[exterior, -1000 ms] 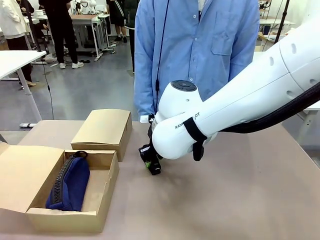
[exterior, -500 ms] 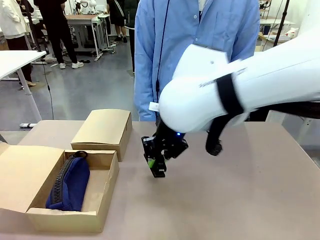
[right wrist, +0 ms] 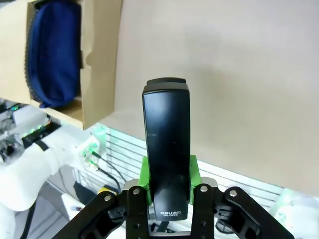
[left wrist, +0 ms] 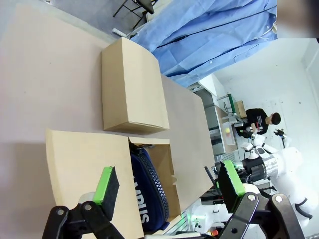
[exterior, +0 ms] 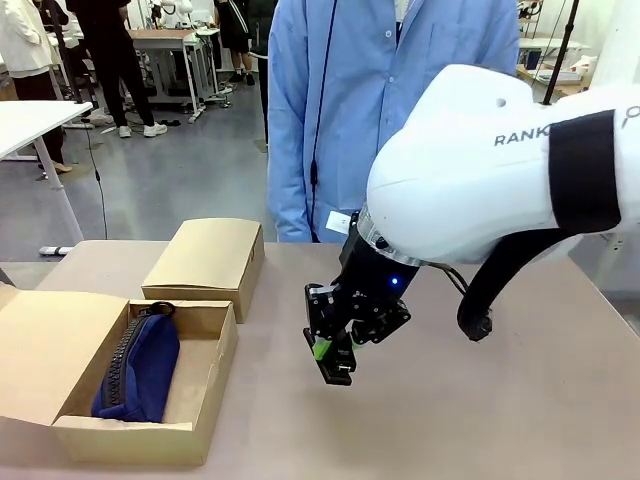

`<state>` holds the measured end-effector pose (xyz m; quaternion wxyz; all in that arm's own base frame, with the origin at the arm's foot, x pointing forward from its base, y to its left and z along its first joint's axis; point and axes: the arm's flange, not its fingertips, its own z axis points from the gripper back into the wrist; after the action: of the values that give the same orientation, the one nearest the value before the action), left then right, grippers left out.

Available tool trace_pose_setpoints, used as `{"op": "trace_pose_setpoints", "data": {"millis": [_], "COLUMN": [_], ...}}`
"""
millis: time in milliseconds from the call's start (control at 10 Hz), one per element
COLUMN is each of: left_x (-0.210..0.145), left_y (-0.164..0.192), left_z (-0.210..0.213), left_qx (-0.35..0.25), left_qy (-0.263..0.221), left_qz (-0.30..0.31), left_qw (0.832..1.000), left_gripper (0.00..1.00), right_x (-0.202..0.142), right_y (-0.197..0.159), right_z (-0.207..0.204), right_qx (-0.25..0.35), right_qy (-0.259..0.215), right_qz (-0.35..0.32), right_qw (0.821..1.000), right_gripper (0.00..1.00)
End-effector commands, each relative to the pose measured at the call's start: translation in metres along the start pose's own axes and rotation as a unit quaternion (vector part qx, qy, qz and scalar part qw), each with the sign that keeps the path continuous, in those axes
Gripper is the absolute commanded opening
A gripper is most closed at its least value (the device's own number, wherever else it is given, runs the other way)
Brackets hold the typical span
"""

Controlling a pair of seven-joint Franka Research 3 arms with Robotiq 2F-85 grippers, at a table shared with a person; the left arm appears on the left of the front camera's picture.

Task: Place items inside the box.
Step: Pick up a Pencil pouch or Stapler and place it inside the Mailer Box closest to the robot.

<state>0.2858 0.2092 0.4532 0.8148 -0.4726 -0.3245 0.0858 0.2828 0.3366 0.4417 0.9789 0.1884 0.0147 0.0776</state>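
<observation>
- One second on, the right gripper [exterior: 333, 355] has swung away from the closed box [exterior: 205, 255] towards the camera, clamped on the black stapler [right wrist: 166, 144].
- Stapler over bare table [exterior: 480, 400], long axis across the fingers, free end tipped down.
- Left gripper [left wrist: 168, 181] gapes wide facing the open box [left wrist: 84, 164] and navy pouch [left wrist: 147, 194].

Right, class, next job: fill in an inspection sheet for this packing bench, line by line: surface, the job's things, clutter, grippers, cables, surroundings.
Surface: brown table, plain matt top.
Job's things: navy pouch lying in the open box; black stapler held over the table, not yet boxed.
Clutter: closed box behind the open one.
Grippers: right gripper shut on the stapler; left gripper open, facing the open box.
Cables: black cable looping off the right arm; thin dark cord down the person's shirt.
Surroundings: person in a blue shirt at the far side; other tables beyond.
</observation>
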Motion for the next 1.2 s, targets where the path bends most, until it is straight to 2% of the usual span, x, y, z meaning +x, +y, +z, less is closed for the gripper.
{"op": "trace_pose_setpoints", "data": {"millis": [0, 200, 500, 600, 700, 800, 1100], "left_x": [-0.001, -0.001, -0.001, -0.001, -0.001, -0.001, -0.001], "left_y": [0.000, 0.000, 0.000, 0.000, 0.000, 0.000, 0.000], "left_z": [-0.001, -0.001, -0.001, -0.001, -0.001, -0.001, -0.001], "left_qx": [-0.011, -0.011, -0.011, -0.011, -0.011, -0.011, -0.011], "left_qy": [-0.008, -0.008, -0.008, -0.008, -0.008, -0.008, -0.008], "left_qz": [-0.009, -0.009, -0.009, -0.009, -0.009, -0.009, -0.009], "left_qw": [1.000, 1.000, 1.000, 1.000, 1.000, 1.000, 1.000], "left_gripper": [1.00, 1.00, 1.00, 1.00, 1.00, 1.00, 1.00], "right_x": [0.002, 0.001, 0.007, 0.017, 0.021, 0.018, 0.018], "right_y": [0.026, 0.115, 0.196, 0.210, 0.217, 0.218, 0.217], "right_z": [-0.005, -0.017, -0.052, -0.069, -0.084, -0.092, -0.104], "right_qx": [0.010, 0.047, 0.049, 0.029, -0.005, -0.038, -0.052], "right_qy": [0.016, -0.012, -0.049, -0.067, -0.080, -0.081, -0.064], "right_qz": [0.037, -0.020, -0.083, -0.094, -0.074, -0.024, -0.019], "right_qw": [0.999, 0.999, 0.994, 0.993, 0.994, 0.996, 0.996], "right_gripper": [0.33, 0.33, 0.33, 0.33, 0.33, 0.33, 0.33]}}
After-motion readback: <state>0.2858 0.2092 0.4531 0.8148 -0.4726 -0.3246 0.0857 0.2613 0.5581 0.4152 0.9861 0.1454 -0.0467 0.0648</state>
